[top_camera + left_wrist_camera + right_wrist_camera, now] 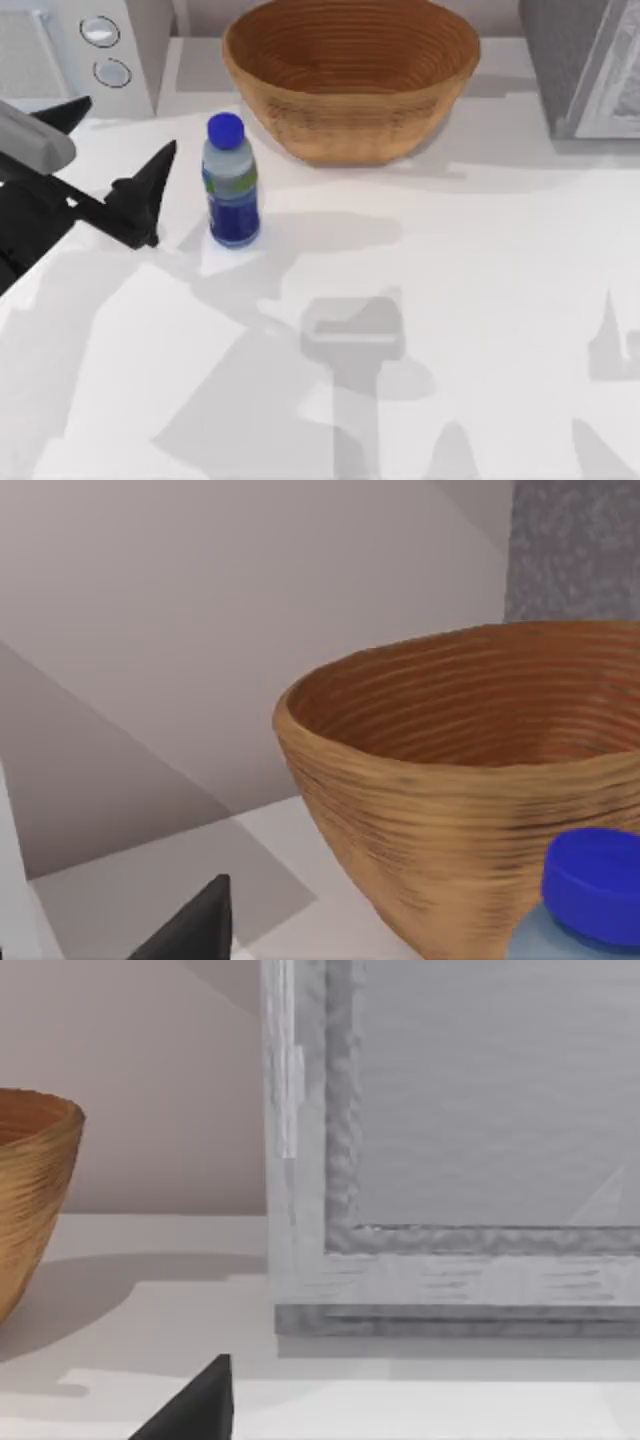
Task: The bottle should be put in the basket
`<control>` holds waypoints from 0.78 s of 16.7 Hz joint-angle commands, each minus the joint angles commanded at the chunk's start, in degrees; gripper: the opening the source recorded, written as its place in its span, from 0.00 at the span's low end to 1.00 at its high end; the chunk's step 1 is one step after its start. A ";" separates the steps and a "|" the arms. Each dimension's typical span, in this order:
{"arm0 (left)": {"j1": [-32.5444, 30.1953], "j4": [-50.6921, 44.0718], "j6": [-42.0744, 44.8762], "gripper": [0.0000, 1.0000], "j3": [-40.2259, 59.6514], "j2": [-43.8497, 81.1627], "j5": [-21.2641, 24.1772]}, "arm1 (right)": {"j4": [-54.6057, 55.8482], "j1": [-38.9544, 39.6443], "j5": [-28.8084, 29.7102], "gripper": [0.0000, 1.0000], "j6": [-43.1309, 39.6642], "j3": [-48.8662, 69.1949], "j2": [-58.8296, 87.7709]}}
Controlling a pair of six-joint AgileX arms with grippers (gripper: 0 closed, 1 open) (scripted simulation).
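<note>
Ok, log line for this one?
left gripper: open, left of bottle, apart | bottle: upright on table | basket: holds nothing | phase: approach

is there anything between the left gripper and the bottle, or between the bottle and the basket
Nothing visible. The left gripper, open, sits just left of the upright bottle with bare table between them. The basket stands right behind the bottle, with no object in the gap; only its own wall must be cleared.

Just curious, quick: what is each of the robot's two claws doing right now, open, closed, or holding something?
Left gripper: open, holding nothing, beside the bottle at the table's left.
Right gripper: cannot be told.
</note>
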 joint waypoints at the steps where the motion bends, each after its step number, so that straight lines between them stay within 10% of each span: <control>1: -0.26 4.07 0.23 1.00 1.24 5.74 1.76 | 0.00 0.00 0.00 1.00 0.00 0.00 0.00; 13: -1.49 27.28 1.52 1.00 8.54 38.46 11.57 | 0.00 0.00 0.00 1.00 0.00 0.00 0.00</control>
